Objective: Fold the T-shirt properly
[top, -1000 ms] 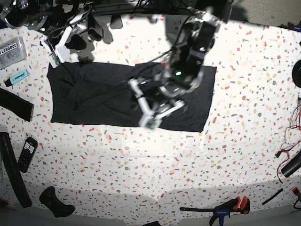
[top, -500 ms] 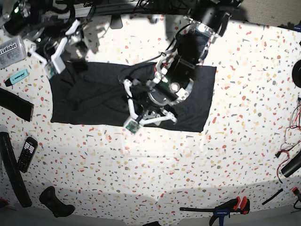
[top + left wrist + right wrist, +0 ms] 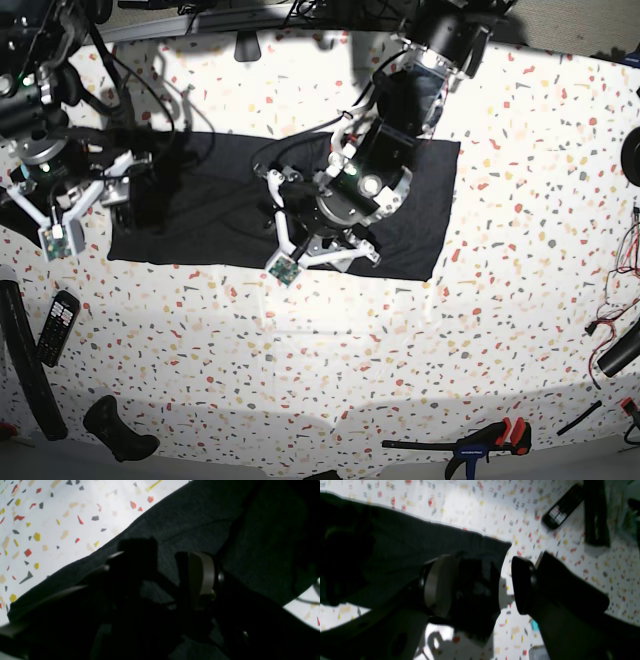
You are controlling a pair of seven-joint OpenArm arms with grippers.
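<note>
The dark charcoal T-shirt [image 3: 220, 190] lies flat as a wide rectangle on the speckled table, plain side showing. My left gripper [image 3: 310, 235] hovers over the shirt's middle, near its front edge. In the left wrist view this gripper [image 3: 165, 562] stands open with only shirt fabric [image 3: 225, 525] showing between its fingers. My right gripper [image 3: 125, 205] is at the shirt's left end. In the right wrist view it [image 3: 506, 575] is open, one finger over the shirt's front left corner [image 3: 495, 547] and the other over bare table. Neither holds anything.
A black remote [image 3: 55, 325] [image 3: 560, 507] lies front left beside a long black bar [image 3: 25, 360]. A black handle [image 3: 118, 430] and an orange-black clamp [image 3: 480, 440] sit at the front edge. Cables [image 3: 625, 250] lie at the right edge.
The right arm has swung from the back left corner down to the shirt's left end. The left gripper has opened wider and shifted slightly left over the shirt.
</note>
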